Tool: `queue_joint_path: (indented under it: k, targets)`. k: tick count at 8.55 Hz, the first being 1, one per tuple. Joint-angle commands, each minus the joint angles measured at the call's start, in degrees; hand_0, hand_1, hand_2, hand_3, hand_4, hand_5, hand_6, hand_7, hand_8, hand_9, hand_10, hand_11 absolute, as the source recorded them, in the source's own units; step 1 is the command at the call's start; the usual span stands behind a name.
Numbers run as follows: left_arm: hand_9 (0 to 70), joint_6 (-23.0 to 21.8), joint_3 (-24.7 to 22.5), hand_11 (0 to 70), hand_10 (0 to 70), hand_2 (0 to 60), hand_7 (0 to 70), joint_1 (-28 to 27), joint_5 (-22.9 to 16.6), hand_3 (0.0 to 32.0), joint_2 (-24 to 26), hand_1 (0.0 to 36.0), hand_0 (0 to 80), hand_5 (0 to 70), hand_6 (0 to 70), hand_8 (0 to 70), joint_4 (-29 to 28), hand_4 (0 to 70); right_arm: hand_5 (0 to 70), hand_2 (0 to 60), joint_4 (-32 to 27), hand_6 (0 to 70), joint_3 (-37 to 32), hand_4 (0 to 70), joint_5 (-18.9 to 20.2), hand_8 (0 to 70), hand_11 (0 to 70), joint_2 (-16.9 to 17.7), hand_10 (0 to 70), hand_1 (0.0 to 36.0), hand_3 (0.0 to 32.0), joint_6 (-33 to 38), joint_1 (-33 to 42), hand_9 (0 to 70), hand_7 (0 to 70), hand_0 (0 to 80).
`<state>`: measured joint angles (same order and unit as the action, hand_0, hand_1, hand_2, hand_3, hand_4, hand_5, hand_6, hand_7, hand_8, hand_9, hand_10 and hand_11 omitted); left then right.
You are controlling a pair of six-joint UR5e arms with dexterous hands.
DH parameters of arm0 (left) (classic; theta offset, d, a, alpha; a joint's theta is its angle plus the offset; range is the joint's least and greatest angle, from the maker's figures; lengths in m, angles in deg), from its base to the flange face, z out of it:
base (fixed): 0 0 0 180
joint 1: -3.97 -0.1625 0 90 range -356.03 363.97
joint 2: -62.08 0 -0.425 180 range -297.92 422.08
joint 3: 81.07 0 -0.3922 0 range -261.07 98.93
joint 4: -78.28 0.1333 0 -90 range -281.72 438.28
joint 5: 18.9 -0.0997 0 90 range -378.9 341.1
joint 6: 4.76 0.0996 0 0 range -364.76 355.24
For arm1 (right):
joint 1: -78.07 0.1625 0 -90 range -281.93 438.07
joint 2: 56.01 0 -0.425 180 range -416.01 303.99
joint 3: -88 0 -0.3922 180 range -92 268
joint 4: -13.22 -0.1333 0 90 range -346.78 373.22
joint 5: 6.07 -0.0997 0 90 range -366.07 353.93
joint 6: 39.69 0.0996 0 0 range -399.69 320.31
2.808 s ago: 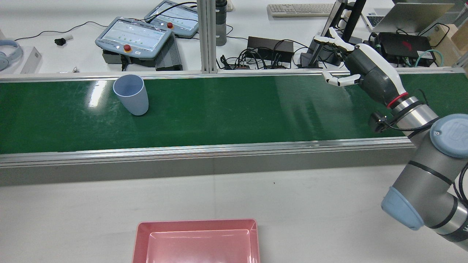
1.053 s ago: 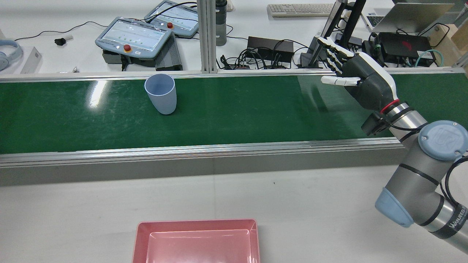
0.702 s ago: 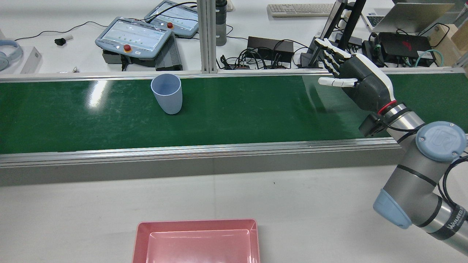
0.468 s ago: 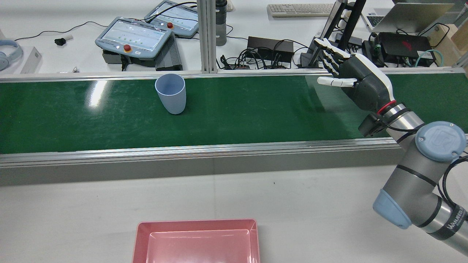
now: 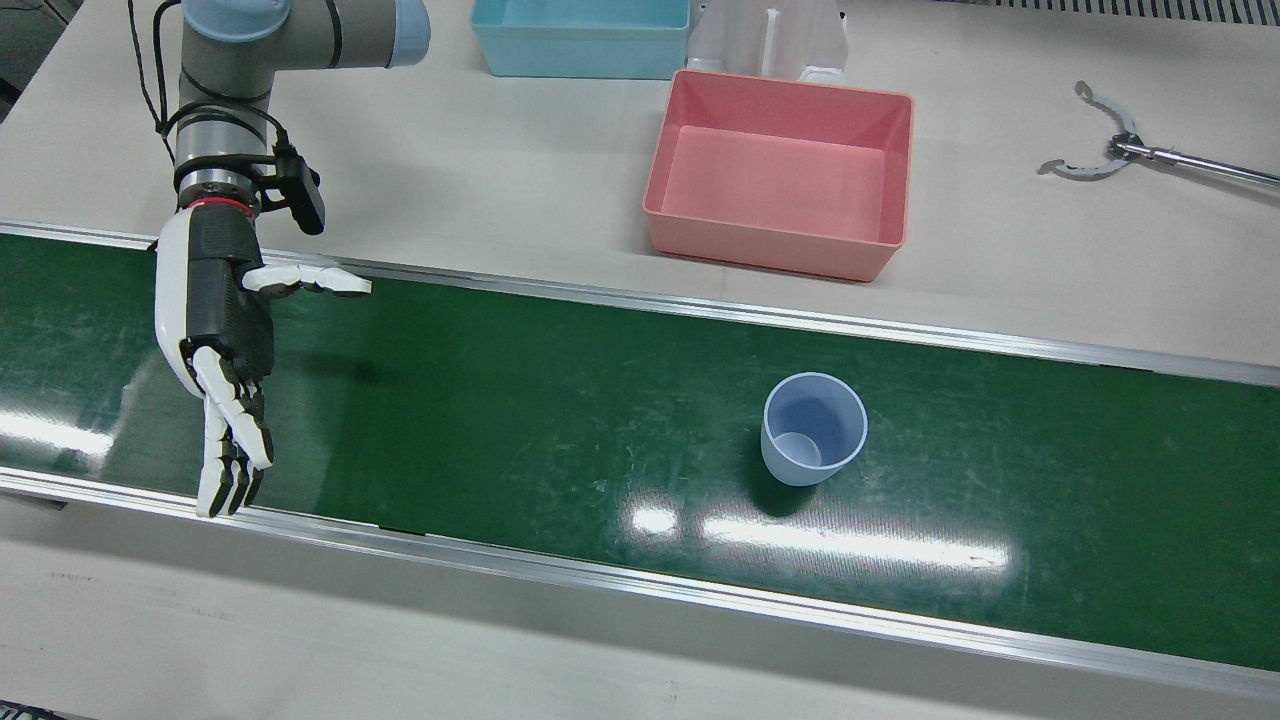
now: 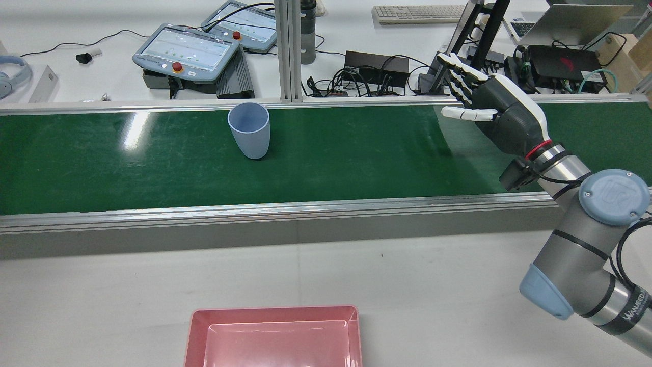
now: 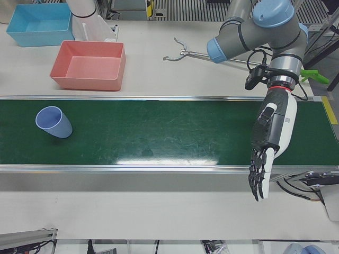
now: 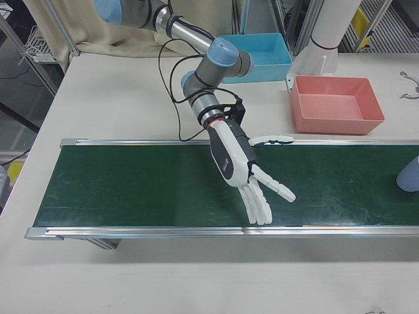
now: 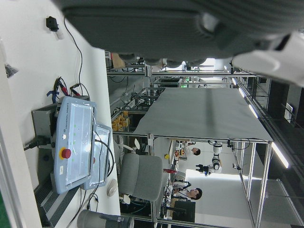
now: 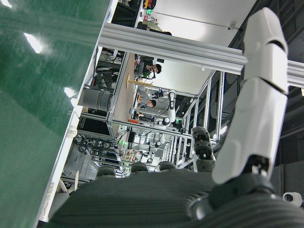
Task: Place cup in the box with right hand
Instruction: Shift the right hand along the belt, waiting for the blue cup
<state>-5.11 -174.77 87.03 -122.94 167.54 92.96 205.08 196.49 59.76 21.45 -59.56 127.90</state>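
A light blue cup (image 6: 249, 130) stands upright on the green conveyor belt (image 6: 356, 153), also seen as the cup (image 5: 812, 428) and the cup (image 7: 53, 122). My right hand (image 6: 491, 112) hovers open over the belt far to the cup's right in the rear view, fingers spread, nothing in it; it shows as the right hand (image 5: 215, 340) and the right hand (image 8: 245, 167). The pink box (image 5: 780, 170) sits empty on the white table beside the belt. My left hand (image 7: 273, 132) hangs open over the belt's other end, fingers straight.
A blue bin (image 5: 580, 30) stands behind the pink box (image 8: 337, 104). A metal grabber tool (image 5: 1110, 155) lies on the table. Beyond the belt's far rail are teach pendants (image 6: 186, 51), cables and a vertical post (image 6: 288, 51).
The cup has ridden the belt to the right in the rear view, closer to my right hand. The right hand turned and shifted a little earlier on, then stayed still.
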Motion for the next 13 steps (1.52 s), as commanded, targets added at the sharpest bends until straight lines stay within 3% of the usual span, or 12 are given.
queue_joint_path:
  k: [1,13]
  targets:
    - [0.0,0.00,0.00,0.0,0.0,0.0,0.0,0.00,-0.02,0.0,0.00,0.0,0.0,0.0,0.0,0.0,0.00,0.0,4.8,12.4,0.00,0.0,-0.03,0.0,0.00,0.0,0.0,-0.02,0.0,21.7,0.0,0.00,-0.08,0.0,0.0,48.9]
    - [0.0,0.00,0.00,0.0,0.0,0.0,0.0,0.00,-0.02,0.0,0.00,0.0,0.0,0.0,0.0,0.0,0.00,0.0,4.8,14.4,0.00,0.0,-0.03,0.0,0.09,0.0,0.0,-0.02,0.0,21.8,0.0,0.00,-0.17,0.0,0.0,48.7]
